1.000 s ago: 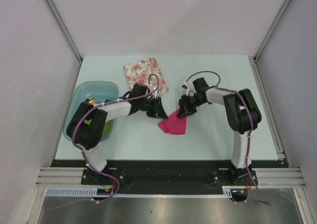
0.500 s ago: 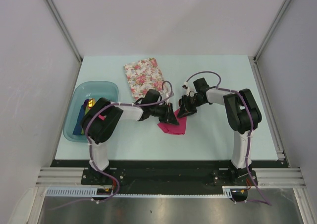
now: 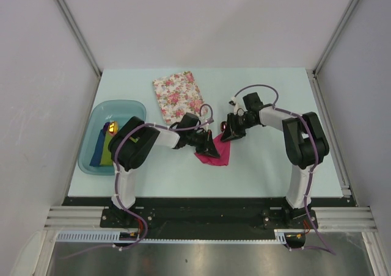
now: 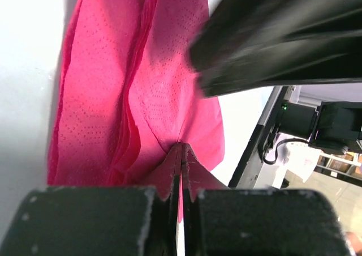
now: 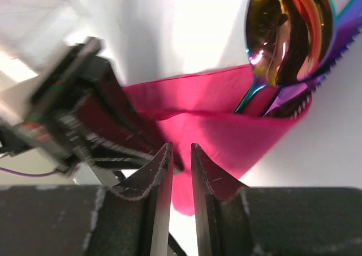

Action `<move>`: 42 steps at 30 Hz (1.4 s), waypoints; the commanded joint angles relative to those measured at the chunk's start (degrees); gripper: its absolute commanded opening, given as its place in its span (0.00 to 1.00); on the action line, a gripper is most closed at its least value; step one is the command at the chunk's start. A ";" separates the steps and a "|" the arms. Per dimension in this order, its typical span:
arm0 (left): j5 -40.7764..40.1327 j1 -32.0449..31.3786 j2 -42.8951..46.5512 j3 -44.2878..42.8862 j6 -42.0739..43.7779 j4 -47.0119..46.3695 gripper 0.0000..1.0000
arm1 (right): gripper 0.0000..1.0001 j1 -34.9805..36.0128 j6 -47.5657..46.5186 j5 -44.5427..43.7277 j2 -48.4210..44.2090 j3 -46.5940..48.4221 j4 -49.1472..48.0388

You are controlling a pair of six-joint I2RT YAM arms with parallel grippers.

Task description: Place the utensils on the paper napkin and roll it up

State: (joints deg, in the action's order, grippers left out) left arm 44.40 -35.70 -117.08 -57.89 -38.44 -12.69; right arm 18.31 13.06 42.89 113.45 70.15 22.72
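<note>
The magenta paper napkin (image 3: 216,156) lies folded at mid-table. In the right wrist view the napkin (image 5: 226,128) wraps both utensils: the spoon's shiny red-orange bowl (image 5: 285,32) and a purple-blue serrated piece (image 5: 335,38) stick out at its far end. My left gripper (image 3: 212,146) lies low at the napkin's left edge. Its jaws (image 4: 181,146) are pressed together on a crease of the napkin (image 4: 164,80). My right gripper (image 3: 231,133) is at the napkin's upper right corner. Its jaws (image 5: 181,149) stand a narrow gap apart, just short of the fold.
A white floral napkin (image 3: 178,93) lies behind the left arm. A teal bin (image 3: 125,104) at the left holds blue and green rolled napkins (image 3: 101,146) and a small orange item (image 3: 112,127). Grey walls enclose the table.
My left gripper has swung right from beside the floral napkin onto the pink napkin's left edge. My right gripper has drawn slightly back and up from the napkin.
</note>
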 commanded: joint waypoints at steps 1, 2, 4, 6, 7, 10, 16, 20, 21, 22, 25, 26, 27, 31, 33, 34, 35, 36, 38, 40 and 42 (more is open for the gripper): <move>-6.17 -0.16 -3.25 -0.47 1.08 3.11 0.00 | 0.24 -0.38 0.30 -1.23 -7.09 0.69 1.97; -6.17 -0.24 -3.25 -0.56 1.17 3.19 0.00 | 0.24 -0.20 -0.05 -1.93 -7.71 0.52 2.15; -6.26 -0.24 -3.16 -0.91 1.43 3.55 0.00 | 0.25 0.24 -0.49 -4.30 -8.86 0.25 2.33; -6.34 -0.16 -3.16 -1.17 1.78 3.72 0.00 | 0.24 0.85 -1.45 -6.32 -8.77 0.25 2.68; -6.26 -0.24 -3.16 -1.17 1.70 3.81 0.00 | 0.24 1.12 -1.54 -6.59 -8.60 0.16 2.51; -6.08 -0.24 -3.16 -1.17 1.78 3.72 0.00 | 0.23 2.52 -1.55 -7.47 -7.20 -0.10 2.16; -6.08 -0.16 -2.89 -1.00 1.79 3.46 0.00 | 0.21 3.32 -1.90 -8.44 -3.24 -0.98 0.13; -5.91 -0.16 -2.28 -1.00 2.14 3.46 0.01 | 0.19 3.58 -2.95 -10.37 0.27 -1.16 0.04; -5.47 -0.16 -1.93 -0.91 2.14 3.29 0.02 | 0.18 3.67 -3.13 -10.55 0.72 -1.24 0.13; -5.21 -0.24 -1.75 -0.74 2.14 2.33 0.03 | 0.18 3.75 -3.65 -10.72 1.16 -1.24 0.13; -3.89 -0.16 0.27 0.05 2.05 0.30 0.13 | 0.17 4.02 -4.53 -11.69 2.83 -1.24 0.48; -3.45 -0.16 1.66 0.40 2.05 -0.14 0.15 | 0.16 4.02 -4.80 -12.22 3.53 -1.24 0.74; -3.10 -0.16 2.37 0.58 2.05 -0.41 0.16 | 0.16 4.02 -5.06 -12.57 3.79 -1.16 0.92; -3.09 -0.24 6.24 1.02 2.22 -1.55 0.21 | 0.14 3.93 -6.46 -13.01 4.06 -1.77 1.27; -3.27 -0.51 7.56 0.59 2.40 -1.81 0.23 | 0.14 3.93 -6.64 -12.75 3.97 -2.21 1.01; -3.44 -0.77 7.65 0.58 2.57 -1.55 0.24 | 0.14 3.93 -6.82 -12.66 4.06 -2.30 1.01; -3.53 -1.12 7.74 0.32 2.58 -1.64 0.24 | 0.14 3.84 -6.91 -12.05 4.15 -2.56 0.84; -3.71 -1.21 7.04 0.32 2.32 -1.64 0.24 | 0.14 3.93 -6.91 -11.96 4.24 -2.65 0.75; -4.23 -1.65 5.99 0.32 2.49 -1.20 0.23 | 0.14 3.93 -7.08 -11.52 4.15 -2.74 0.57; -5.55 -1.82 3.79 0.41 3.63 0.11 0.14 | 0.14 4.02 -7.34 -11.43 3.71 -2.91 0.57; -5.64 -1.83 1.08 0.85 3.98 0.56 0.07 | 0.14 3.93 -8.31 -11.43 3.19 -3.09 0.66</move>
State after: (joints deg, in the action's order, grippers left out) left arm 40.34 -36.86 -112.71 -57.10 -36.84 -12.73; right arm 21.63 8.86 36.84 113.91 69.34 23.22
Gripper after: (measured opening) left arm 0.124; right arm 0.141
